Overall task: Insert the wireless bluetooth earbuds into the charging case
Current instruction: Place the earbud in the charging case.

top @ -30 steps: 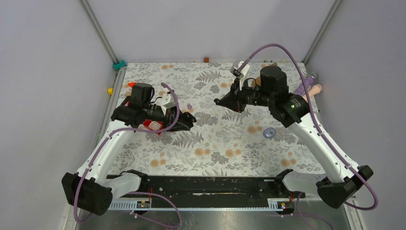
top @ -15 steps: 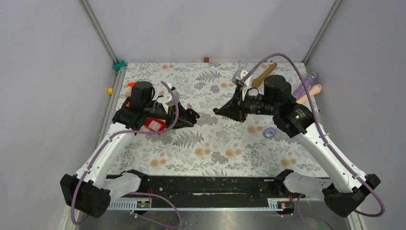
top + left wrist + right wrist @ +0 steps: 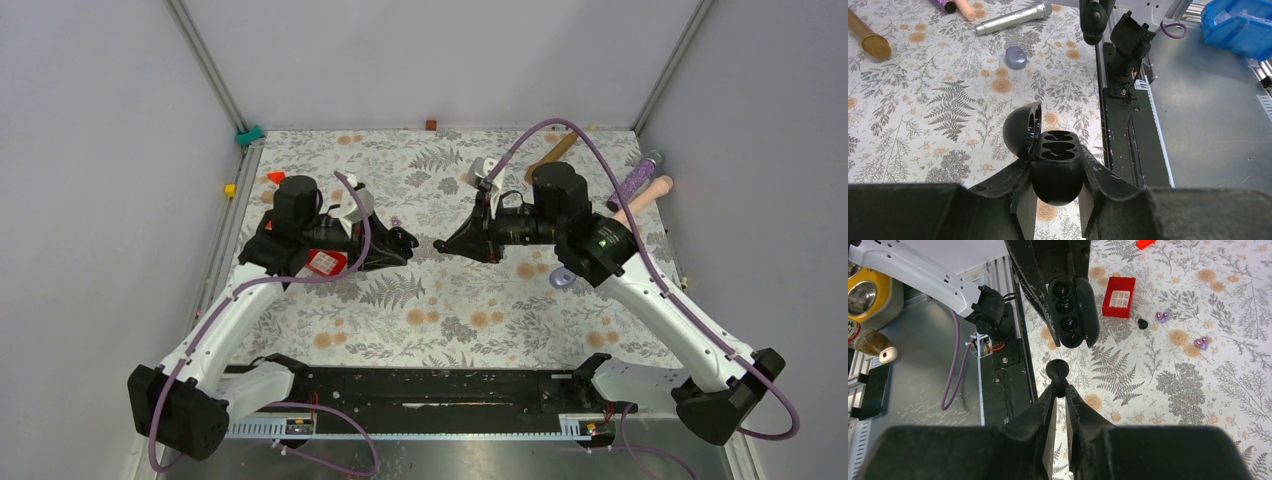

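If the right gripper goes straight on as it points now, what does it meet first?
Probably the open charging case that the left gripper holds: it lies straight ahead of the black earbud pinched by the right gripper. Depth is uncertain.

Four earbuds: one black earbud (image 3: 1057,370), a second black earbud (image 3: 1143,323), and two pale purple earbuds (image 3: 1163,316) (image 3: 1201,342).

Two cases: one black charging case (image 3: 1050,167) and one pale purple charging case (image 3: 1016,56).

One red tray (image 3: 1119,303).

Four microphones: a silver microphone (image 3: 1013,17), gold microphone (image 3: 868,40), purple microphone (image 3: 634,180) and pink microphone (image 3: 652,191).
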Robot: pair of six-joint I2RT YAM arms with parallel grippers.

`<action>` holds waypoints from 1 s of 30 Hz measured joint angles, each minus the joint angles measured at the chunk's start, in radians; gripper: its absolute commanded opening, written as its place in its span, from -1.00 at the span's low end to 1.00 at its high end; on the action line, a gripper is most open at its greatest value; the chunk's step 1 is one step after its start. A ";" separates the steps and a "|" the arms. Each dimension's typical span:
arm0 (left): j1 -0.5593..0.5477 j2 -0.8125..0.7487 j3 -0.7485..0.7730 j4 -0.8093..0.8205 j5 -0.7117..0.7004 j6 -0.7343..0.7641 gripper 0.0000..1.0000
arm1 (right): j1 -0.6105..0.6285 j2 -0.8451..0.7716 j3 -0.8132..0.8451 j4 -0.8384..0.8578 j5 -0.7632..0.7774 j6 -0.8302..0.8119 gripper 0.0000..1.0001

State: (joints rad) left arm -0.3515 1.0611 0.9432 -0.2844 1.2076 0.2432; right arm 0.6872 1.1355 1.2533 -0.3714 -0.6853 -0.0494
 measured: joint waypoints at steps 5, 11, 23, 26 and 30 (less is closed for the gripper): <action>0.000 0.000 -0.011 0.033 0.000 -0.030 -1.00 | 0.000 -0.001 -0.023 0.022 -0.017 0.005 -0.63; 0.000 0.001 -0.031 0.073 0.001 -0.055 -1.00 | 0.013 0.001 -0.034 0.035 -0.018 0.010 -0.63; -0.001 0.036 -0.053 0.132 0.027 -0.109 -1.00 | 0.037 0.024 -0.051 0.069 -0.022 0.009 -0.63; -0.003 0.044 -0.054 0.144 0.041 -0.122 -1.00 | 0.047 0.037 -0.054 0.070 -0.015 0.007 -0.63; -0.013 0.056 -0.054 0.153 0.055 -0.132 -1.00 | 0.058 0.046 -0.056 0.071 -0.012 0.002 -0.63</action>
State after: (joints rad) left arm -0.3641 1.1172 0.8890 -0.1314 1.2625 0.1108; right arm 0.7452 1.1812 1.1976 -0.3008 -0.6975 -0.0471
